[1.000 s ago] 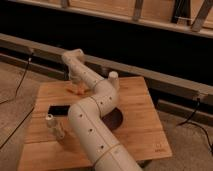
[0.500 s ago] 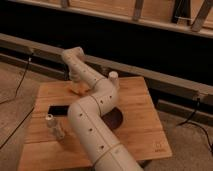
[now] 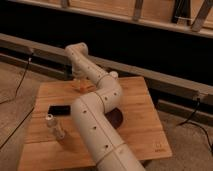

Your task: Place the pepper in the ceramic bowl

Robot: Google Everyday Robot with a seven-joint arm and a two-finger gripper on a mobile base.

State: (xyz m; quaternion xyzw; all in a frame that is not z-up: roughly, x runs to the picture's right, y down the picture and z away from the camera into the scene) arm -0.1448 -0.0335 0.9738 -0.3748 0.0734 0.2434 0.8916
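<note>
My gripper hangs over the far left part of the wooden table, at the end of the white arm that reaches up from the bottom of the view. It is shut. The small orange pepper shows right under its tip; whether it is gripped or lifted off the table cannot be told. The dark maroon ceramic bowl sits near the table's middle, mostly hidden behind the arm's elbow.
A flat black object lies on the left side of the table. A small pale bottle-like item stands near the front left. Cables trail on the floor at both sides. A dark wall with a ledge runs behind.
</note>
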